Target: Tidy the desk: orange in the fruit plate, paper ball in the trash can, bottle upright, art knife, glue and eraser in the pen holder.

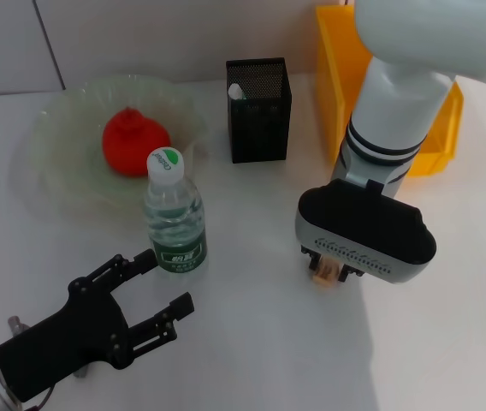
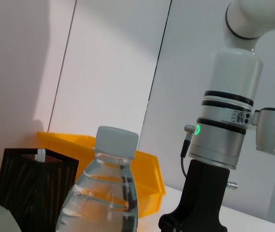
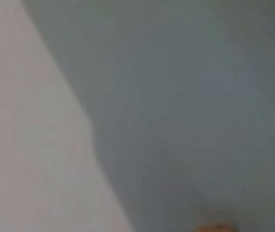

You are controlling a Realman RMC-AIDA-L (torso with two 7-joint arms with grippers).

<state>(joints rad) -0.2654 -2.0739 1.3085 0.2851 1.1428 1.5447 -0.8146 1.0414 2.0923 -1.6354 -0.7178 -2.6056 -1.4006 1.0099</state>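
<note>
One item, the eraser (image 1: 323, 276), lies on the table (image 1: 251, 342) beneath the right tool (image 1: 328, 267), whose grip cannot be told. It should be pinched squarely, then carried to the pen holder (image 1: 259, 110). Left tool (image 1: 162, 285) is spread wide near the upright bottle (image 1: 174, 214).

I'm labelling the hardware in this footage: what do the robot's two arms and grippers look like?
The left gripper is matte black with slim, angular fingers on a silver wrist collar. The right arm is glossy white with black rings; the left wrist view shows a silver cuff, a green light and a black cable. The right gripper hides under a grey, black-topped housing with a dotted row.
</note>
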